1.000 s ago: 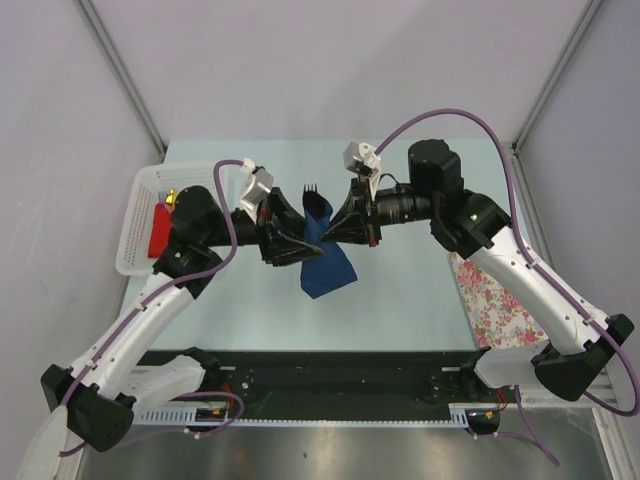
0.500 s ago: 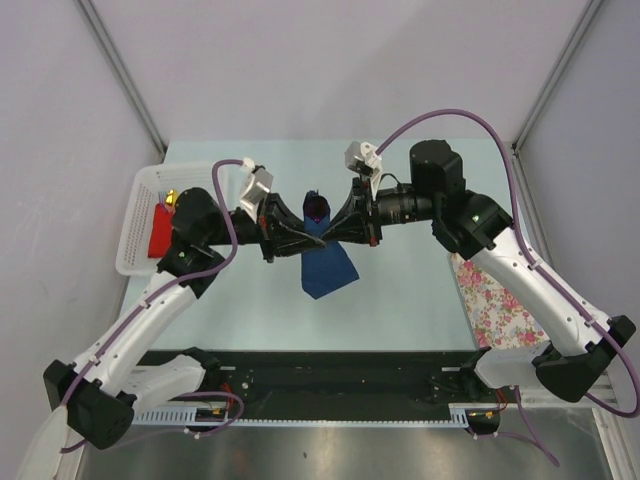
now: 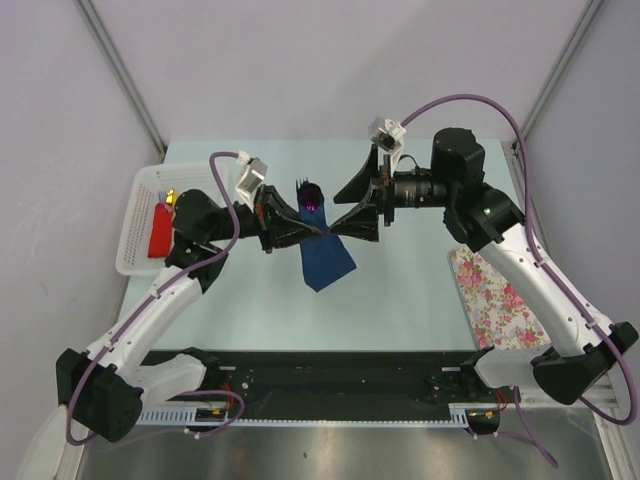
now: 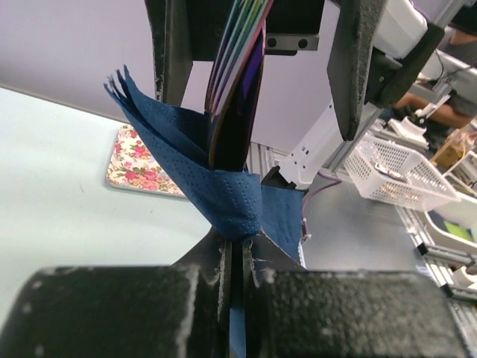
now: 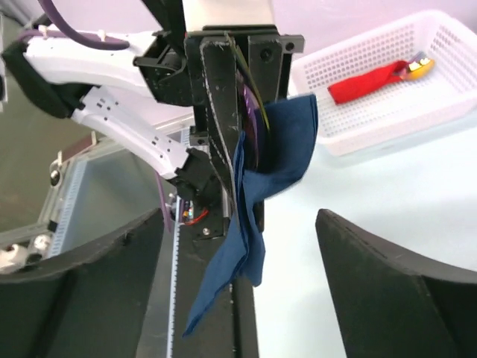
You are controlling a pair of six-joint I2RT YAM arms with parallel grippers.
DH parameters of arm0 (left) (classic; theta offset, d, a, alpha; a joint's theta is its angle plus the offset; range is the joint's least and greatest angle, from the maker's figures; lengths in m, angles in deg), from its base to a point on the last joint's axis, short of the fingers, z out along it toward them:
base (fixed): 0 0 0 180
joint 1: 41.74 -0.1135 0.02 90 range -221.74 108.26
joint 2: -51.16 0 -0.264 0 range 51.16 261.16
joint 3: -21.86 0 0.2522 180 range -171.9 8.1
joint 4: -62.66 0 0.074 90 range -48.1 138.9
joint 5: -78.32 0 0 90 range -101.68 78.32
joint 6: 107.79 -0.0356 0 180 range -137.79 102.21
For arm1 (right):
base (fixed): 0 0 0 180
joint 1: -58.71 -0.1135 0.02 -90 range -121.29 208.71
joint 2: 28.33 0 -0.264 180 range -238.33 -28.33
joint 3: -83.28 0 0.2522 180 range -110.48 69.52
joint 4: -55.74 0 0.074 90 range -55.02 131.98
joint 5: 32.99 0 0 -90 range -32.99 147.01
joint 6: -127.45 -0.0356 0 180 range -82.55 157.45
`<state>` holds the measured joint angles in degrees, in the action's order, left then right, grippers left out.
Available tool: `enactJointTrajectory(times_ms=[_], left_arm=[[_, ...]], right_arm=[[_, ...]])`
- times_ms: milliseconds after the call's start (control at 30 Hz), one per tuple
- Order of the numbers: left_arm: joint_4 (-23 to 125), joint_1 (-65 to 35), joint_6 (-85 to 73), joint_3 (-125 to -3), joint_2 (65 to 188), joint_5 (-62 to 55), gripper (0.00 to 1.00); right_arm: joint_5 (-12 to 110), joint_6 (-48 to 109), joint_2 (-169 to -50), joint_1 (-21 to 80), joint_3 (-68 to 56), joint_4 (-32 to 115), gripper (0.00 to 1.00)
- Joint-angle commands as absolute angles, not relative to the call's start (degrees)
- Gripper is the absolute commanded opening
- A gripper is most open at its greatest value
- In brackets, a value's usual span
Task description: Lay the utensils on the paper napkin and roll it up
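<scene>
The navy paper napkin [image 3: 326, 262] is wrapped around the utensils [image 3: 308, 192] and hangs in the air over the table's middle. My left gripper [image 3: 312, 230] is shut on this bundle; in the left wrist view the jaws [image 4: 240, 240] pinch the napkin [image 4: 227, 198], and the iridescent utensils [image 4: 240, 89] stick out past it. My right gripper [image 3: 338, 213] is open, one finger on each side of the bundle and neither touching it. In the right wrist view the napkin [image 5: 287, 145] and its loose tail [image 5: 223, 276] hang between my spread fingers [image 5: 395, 287].
A white basket [image 3: 138, 225] at the table's left edge holds a rolled red napkin with a gold spoon's head showing at its end. A floral cloth [image 3: 495, 300] lies at the right edge. The right arm's fingers [image 4: 350, 67] frame the left wrist view.
The left gripper has shut on the napkin bundle. The right gripper, shut on it before, has let go, opened wide and drawn back a little to the right.
</scene>
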<state>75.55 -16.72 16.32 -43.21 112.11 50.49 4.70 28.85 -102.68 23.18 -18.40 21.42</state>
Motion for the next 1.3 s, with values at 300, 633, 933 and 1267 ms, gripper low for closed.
enactJointTrajectory(times_ms=[300, 633, 933, 1267], left_arm=[[89.06, -21.08, 28.88, -47.45, 115.58, 48.61, 0.00], [92.05, -22.31, 32.13, -49.29, 117.08, 50.28, 0.00], [94.25, -21.52, 37.23, -52.63, 117.60, 53.18, 0.00], [93.28, -17.31, 36.97, -53.07, 116.29, 51.78, 0.00]], right_arm=[[8.32, 37.01, -99.52, 23.90, -13.89, 12.01, 0.81], [6.13, 39.38, -101.80, 24.86, -15.56, 10.60, 0.00], [-0.02, 42.11, -107.52, 28.91, -19.07, 10.60, 0.00], [-0.38, 41.32, -109.02, 26.45, -18.47, 15.43, 0.00]])
